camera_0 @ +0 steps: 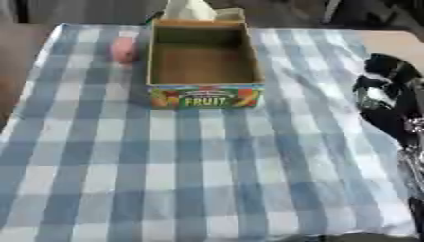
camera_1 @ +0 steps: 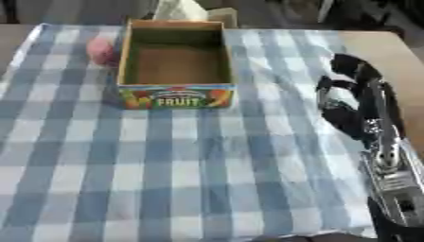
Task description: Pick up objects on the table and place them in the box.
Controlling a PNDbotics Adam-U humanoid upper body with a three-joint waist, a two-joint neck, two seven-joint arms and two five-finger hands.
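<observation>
An open cardboard box [camera_0: 203,97] with a "FRUIT" label on its front wall stands at the far middle of the table, and its inside looks bare. A small pink object [camera_0: 123,49] lies on the cloth just left of the box, near its far corner. My right hand [camera_1: 349,92] hovers over the table's right side, to the right of the box and somewhat nearer to me, well apart from both. Its fingers look relaxed and nothing shows in them. My left hand shows in neither view.
A blue and white checked cloth [camera_0: 198,170] covers the table. Something white and crumpled [camera_0: 189,9] stands just behind the box. Bare brown tabletop [camera_1: 389,52] shows past the cloth's right edge. My right forearm [camera_1: 393,175] runs along the right side.
</observation>
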